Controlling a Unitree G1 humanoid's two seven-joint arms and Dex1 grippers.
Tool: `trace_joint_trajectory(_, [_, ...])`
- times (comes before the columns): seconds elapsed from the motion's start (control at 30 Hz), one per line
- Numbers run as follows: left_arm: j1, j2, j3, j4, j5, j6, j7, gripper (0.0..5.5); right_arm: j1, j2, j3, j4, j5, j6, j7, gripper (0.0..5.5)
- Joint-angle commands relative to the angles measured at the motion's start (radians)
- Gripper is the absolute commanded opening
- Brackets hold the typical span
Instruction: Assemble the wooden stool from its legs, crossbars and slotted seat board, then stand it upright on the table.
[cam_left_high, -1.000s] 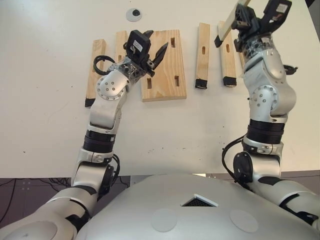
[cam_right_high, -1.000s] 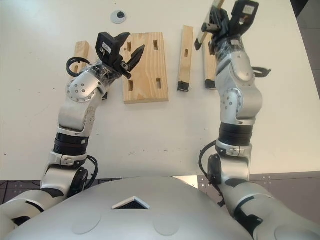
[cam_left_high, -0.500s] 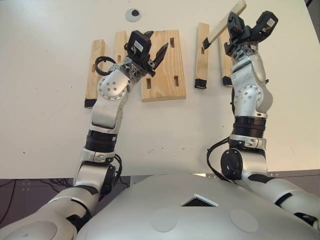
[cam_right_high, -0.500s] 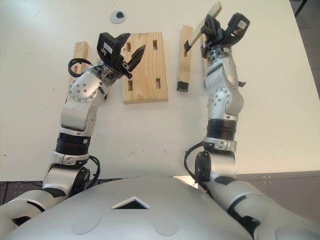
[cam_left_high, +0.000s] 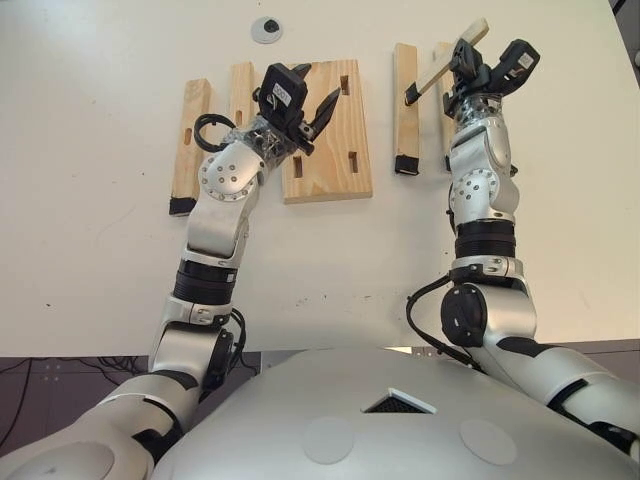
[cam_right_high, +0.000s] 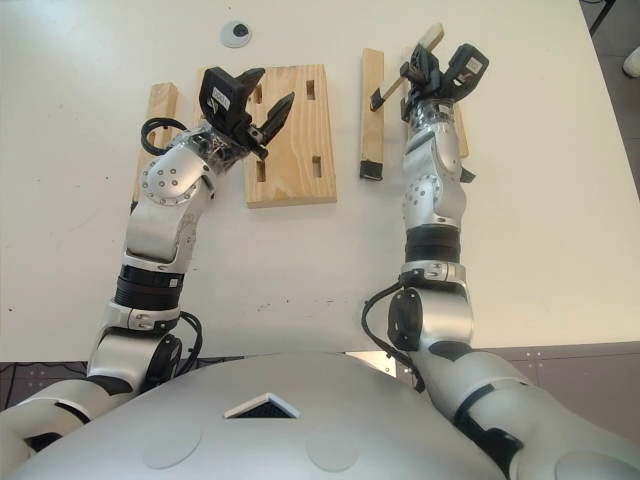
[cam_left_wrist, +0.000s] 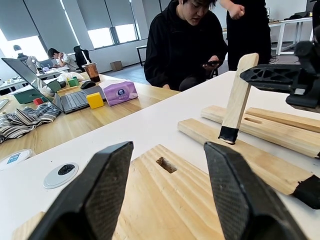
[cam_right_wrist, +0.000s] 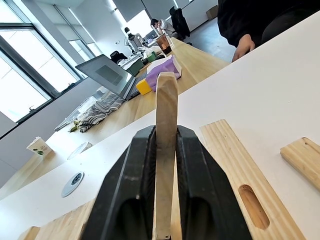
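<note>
A white table carries the parts, and the slotted seat board lies flat on it. Well to the left of the seat board lies one leg, flat, its black-capped end toward the robot. A second leg lies just beside the seat board's left edge, partly hidden by the left arm. The left gripper hangs over the left part of the seat board, its fingers spread wide apart and holding nothing. Beyond the seat board's far edge sits a small round cap set in the table. Just to the right of the seat board lies a third leg, flat, black cap toward the robot. Farther right of the seat board, the right gripper is clamped on a crossbar, held tilted in the air, its black-tipped end down and pointing toward the seat board. Beneath it lies a fourth leg.
</note>
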Motion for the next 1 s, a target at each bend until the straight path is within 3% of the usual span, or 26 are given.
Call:
trace_joint_trajectory(0.03, [-0.002, -0.005, -0.005, -0.001, 0.01, -0.009, 0.004, 2.59, 0.086, -0.016, 0.103, -0.063, -0.122, 0.009, 0.0, 0.41])
trace_joint_trajectory(0.17, [0.011, -0.012, -0.007, 0.001, 0.016, -0.017, 0.016, 2.59, 0.191, -0.038, 0.22, -0.148, -0.22, -0.01, 0.073, 0.41])
trace_joint_trajectory(0.5, [0.006, 0.011, 0.018, 0.008, 0.011, -0.012, 0.016, 2.59, 0.403, -0.16, 0.305, -0.313, -0.274, 0.063, 0.202, 0.41])
trace_joint_trajectory(0.9, [-0.008, -0.021, 0.007, 0.022, 0.008, -0.011, 0.02, 2.59, 0.324, -0.211, 0.393, -0.465, -0.345, 0.301, 0.227, 0.41])
trace_joint_trajectory(1.0, [-0.021, -0.05, 0.008, 0.012, -0.012, 0.0, 0.019, 2.16, 0.331, -0.229, 0.414, -0.462, -0.366, 0.31, 0.231, 0.41])
